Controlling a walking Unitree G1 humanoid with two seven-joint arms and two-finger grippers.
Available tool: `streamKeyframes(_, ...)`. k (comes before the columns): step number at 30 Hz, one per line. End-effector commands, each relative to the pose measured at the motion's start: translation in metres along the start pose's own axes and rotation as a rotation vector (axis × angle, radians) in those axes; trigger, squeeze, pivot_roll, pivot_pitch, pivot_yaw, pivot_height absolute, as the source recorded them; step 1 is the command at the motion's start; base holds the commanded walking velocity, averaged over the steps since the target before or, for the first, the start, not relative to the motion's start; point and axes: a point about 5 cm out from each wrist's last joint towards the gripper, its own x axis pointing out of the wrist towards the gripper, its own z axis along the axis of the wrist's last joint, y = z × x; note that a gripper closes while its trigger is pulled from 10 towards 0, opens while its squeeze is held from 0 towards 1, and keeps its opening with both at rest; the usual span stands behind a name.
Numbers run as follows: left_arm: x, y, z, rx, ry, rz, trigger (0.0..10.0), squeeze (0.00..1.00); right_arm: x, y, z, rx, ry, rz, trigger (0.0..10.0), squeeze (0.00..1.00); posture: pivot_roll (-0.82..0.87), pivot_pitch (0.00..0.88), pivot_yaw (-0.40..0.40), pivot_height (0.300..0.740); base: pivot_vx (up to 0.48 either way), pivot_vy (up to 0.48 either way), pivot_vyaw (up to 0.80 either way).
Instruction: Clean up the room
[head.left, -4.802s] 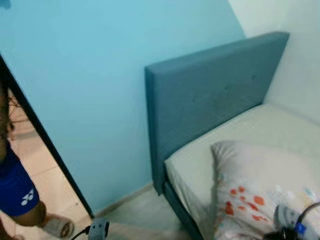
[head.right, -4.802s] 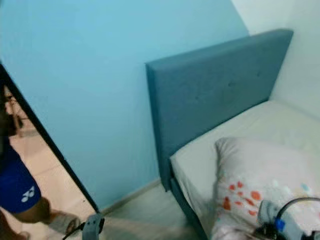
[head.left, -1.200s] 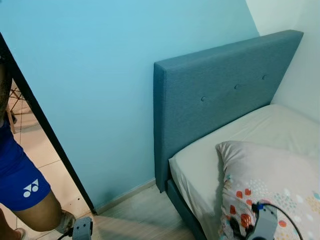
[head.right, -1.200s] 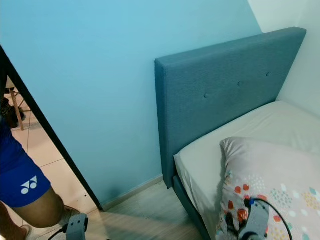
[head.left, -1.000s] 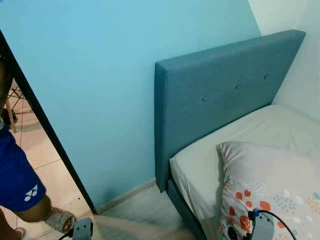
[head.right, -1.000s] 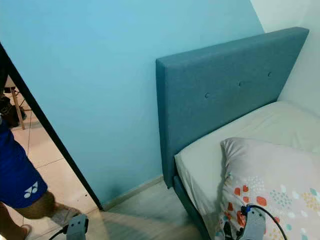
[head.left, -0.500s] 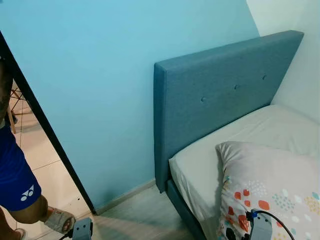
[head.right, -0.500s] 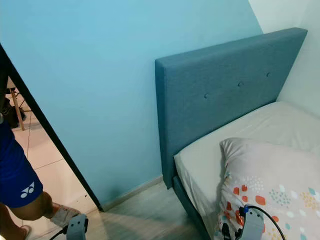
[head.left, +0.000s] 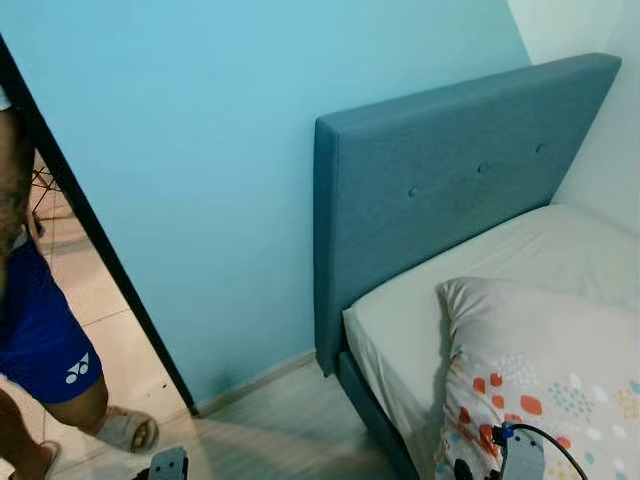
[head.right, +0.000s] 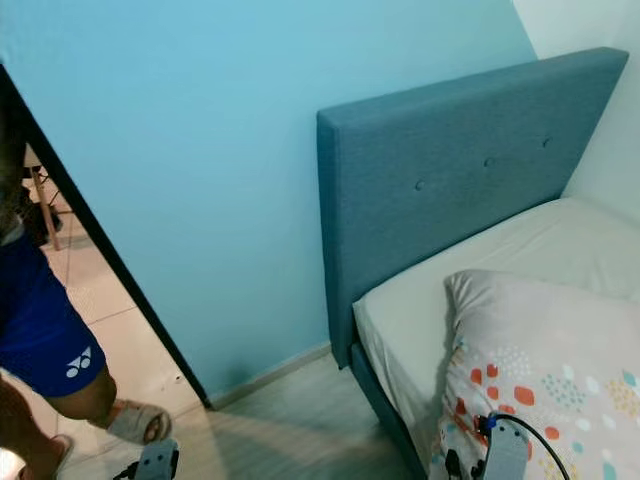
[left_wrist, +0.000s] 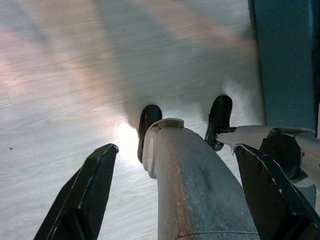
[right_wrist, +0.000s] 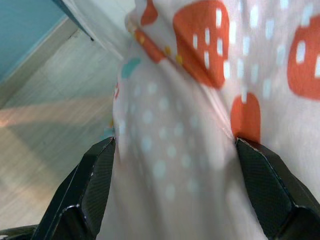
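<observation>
Right wrist view, right hand (right_wrist: 172, 195) spread around pillow (right_wrist: 200, 125), person (head.left: 40, 330) stepped nearer the doorway.

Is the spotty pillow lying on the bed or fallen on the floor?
On the bed. The orange-spotted pillow lies on the cream mattress, near its edge, with the right gripper open around its fabric.

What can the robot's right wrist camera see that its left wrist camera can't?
The right wrist view shows the right hand with its black fingers open on either side of the grey pillow with orange and teal spots, plus a strip of light blue wall. The left wrist view shows the left hand open over bare floor, the robot's own silver leg and two black feet. Both share the pale wood-look floor and the blue bed frame.
</observation>
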Motion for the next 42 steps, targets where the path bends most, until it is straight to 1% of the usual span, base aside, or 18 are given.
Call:
streamKeyframes(1, -0.001, 0.002, -0.005, 0.003, 0.026, 0.009, 10.0, 0.0, -0.001, 0.0, -0.008, 0.0, 0.034, -0.012, 10.0, 0.0, -0.1, 0.068, 0.01, 0.74, -0.352, 0.0, 0.0)
streamKeyframes(7, -0.001, 0.002, -0.005, 0.014, 0.027, 0.014, 10.0, 0.0, 0.0, 0.002, -0.005, -0.002, 0.026, -0.009, 10.0, 0.0, -0.1, 0.068, 0.012, 0.74, -0.353, 0.0, 0.0)
streamKeyframes(15, -0.001, 0.003, -0.006, 0.016, 0.033, 0.018, 10.0, 0.0, 0.0, 0.005, -0.007, -0.013, 0.032, -0.005, 10.0, 0.0, -0.1, 0.071, 0.013, 0.74, -0.357, 0.0, 0.0)
streamKeyframes(23, -0.001, 0.002, -0.007, 0.018, 0.036, 0.016, 10.0, 0.0, 0.0, 0.004, -0.006, -0.019, 0.032, -0.006, 10.0, 0.0, -0.09, 0.07, 0.01, 0.74, -0.358, 0.0, 0.0)
streamKeyframes(33, -0.002, 0.006, -0.008, 0.025, 0.038, 0.022, 10.0, 0.0, 0.001, 0.009, -0.005, -0.02, 0.025, -0.001, 10.0, 0.0, -0.09, 0.075, 0.014, 0.74, -0.359, 0.0, 0.0)
streamKeyframes(38, -0.003, 0.006, -0.007, 0.011, 0.019, 0.014, 10.0, 0.0, 0.002, 0.009, -0.003, -0.028, 0.014, -0.001, 10.0, 0.0, -0.1, 0.075, 0.015, 0.74, 0.0, 0.0, 0.0)
streamKeyframes(40, -0.003, 0.006, -0.007, 0.043, 0.025, -0.001, 10.0, 0.0, 0.004, 0.011, 0.007, -0.011, -0.026, 0.003, 10.0, 0.0, -0.1, 0.079, 0.019, 0.74, 0.0, 0.0, 0.0)
streamKeyframes(41, -0.003, 0.006, -0.007, 0.043, 0.025, -0.001, 10.0, 0.0, 0.004, 0.011, 0.007, -0.011, -0.026, 0.003, 10.0, 0.0, -0.1, 0.079, 0.019, 0.74, 0.0, 0.0, 0.0)
streamKeyframes(42, -0.003, 0.006, -0.007, 0.058, 0.028, -0.005, 10.0, 0.0, 0.006, 0.013, 0.014, -0.011, -0.051, 0.012, 10.0, 0.0, -0.1, 0.081, 0.016, 0.74, 0.0, 0.0, 0.0)
